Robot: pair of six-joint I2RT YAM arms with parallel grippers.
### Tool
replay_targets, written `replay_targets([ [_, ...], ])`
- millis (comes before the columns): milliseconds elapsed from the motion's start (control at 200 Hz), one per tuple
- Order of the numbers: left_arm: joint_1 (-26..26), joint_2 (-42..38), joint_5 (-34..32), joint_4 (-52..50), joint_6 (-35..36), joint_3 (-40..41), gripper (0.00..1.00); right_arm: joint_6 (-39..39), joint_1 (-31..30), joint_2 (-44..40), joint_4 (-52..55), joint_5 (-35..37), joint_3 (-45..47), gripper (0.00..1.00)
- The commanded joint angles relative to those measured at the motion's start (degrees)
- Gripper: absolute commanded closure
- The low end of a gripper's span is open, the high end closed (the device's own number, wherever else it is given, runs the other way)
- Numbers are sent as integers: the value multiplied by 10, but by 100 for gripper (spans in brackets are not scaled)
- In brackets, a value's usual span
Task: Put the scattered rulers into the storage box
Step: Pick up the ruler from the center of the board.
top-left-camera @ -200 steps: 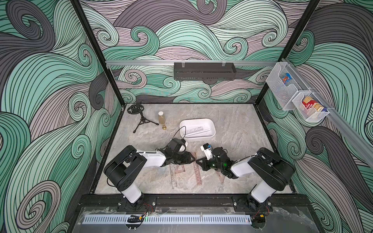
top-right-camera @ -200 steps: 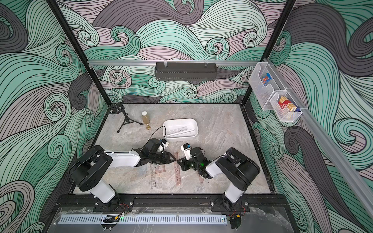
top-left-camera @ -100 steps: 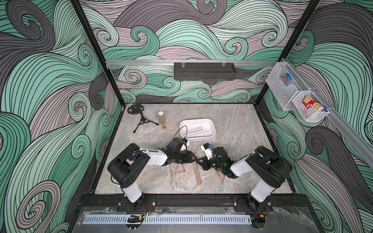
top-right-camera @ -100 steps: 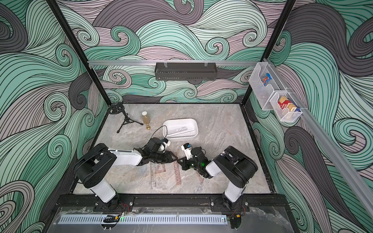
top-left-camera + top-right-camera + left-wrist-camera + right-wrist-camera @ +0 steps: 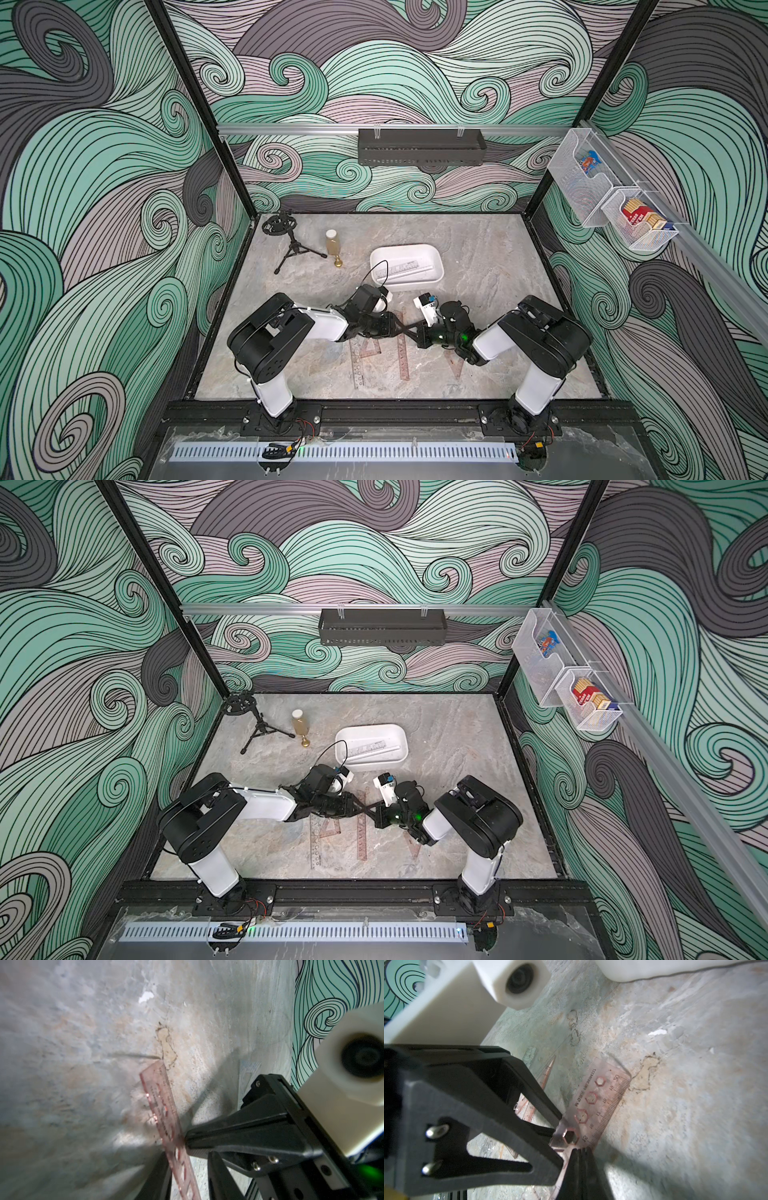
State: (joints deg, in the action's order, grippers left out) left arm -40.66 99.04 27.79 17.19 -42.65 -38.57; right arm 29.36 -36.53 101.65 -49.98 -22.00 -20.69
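A pinkish straight ruler (image 5: 401, 353) (image 5: 160, 1097) (image 5: 604, 1101) lies mid-table, with its far end between both grippers. My left gripper (image 5: 398, 327) (image 5: 188, 1159) is open. It has one finger on each side of the ruler's raised end, and a gap shows beside one finger. My right gripper (image 5: 409, 330) (image 5: 580, 1150) is shut, its tip pressing on the ruler's edge. A long ruler (image 5: 357, 365), a set square (image 5: 370, 349) and another set square (image 5: 455, 361) lie flat nearby. The white storage box (image 5: 409, 284) (image 5: 374, 764) behind them holds a clear ruler (image 5: 401, 266).
A small black tripod (image 5: 291, 245), a capped bottle (image 5: 331, 245) and a little gold piece (image 5: 338, 262) stand at the back left. A black perforated tray (image 5: 419, 147) hangs on the back wall. Wire baskets (image 5: 611, 203) hang on the right wall.
My left gripper's jaws have narrowed around the ruler's end, and it has edged toward the right gripper. The right gripper has stayed shut in place.
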Motion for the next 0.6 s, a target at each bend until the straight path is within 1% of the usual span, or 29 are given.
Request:
replay_targets([
  [0,-6,24,-7,-48,7,-5,72,4,8,24,90,13,14,99],
  [120,-6,20,-11,-58,15,-12,84,3,20,0,95,-1,14,99],
  [265,-6,2,-13,-90,37,-32,100,-12,42,-67,133,-27,3,98],
  [365,-2,-19,-6,-125,72,-57,100,-35,66,-131,179,-50,-11,95],
  [415,0,-34,6,-144,96,-72,100,-42,81,-160,200,-67,-21,91],
  [485,6,-52,20,-173,127,-94,100,-48,101,-194,217,-103,-33,82],
  [595,15,-79,68,-201,169,-116,100,-44,128,-230,217,-159,-47,62],
])
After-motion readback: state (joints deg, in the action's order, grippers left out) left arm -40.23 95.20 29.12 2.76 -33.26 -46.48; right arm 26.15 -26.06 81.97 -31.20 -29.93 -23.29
